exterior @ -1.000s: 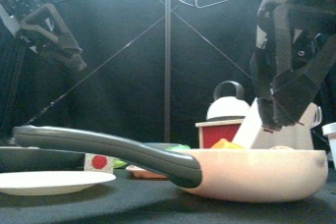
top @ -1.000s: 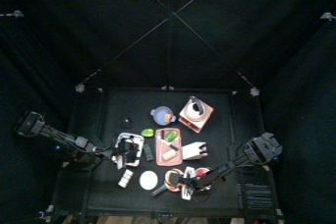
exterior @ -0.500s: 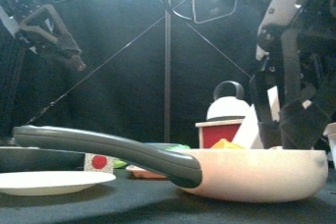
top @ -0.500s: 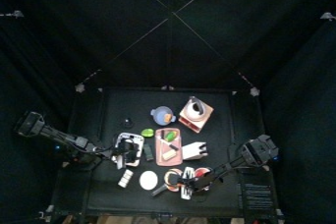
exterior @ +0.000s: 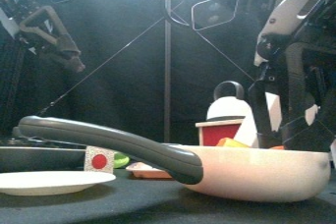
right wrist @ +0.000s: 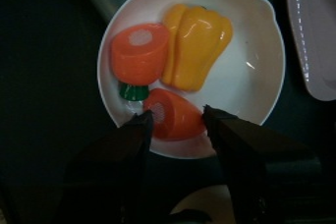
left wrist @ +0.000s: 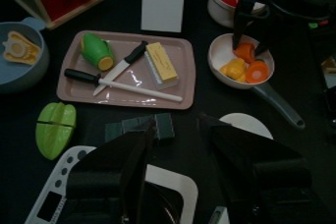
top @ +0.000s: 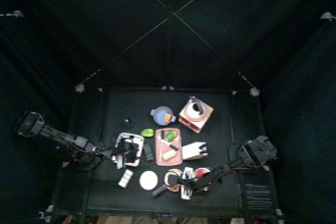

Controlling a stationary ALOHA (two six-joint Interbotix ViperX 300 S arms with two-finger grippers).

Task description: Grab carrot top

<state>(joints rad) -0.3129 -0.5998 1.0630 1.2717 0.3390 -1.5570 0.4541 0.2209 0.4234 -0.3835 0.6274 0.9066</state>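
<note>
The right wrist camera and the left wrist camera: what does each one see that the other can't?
Only the right wrist view shows the right gripper from above, open over an orange piece, with a bit of green beside it. Only the left wrist view shows the whole pink tray, knife, green half and blue bowl. Both show the white pan holding orange and yellow pieces.

One pan [right wrist: 250, 41] holds three food pieces: two orange carrot pieces [right wrist: 137, 53] and one yellow piece [right wrist: 197, 43]. One pink tray [left wrist: 184, 95] carries one knife [left wrist: 112, 69].
</note>
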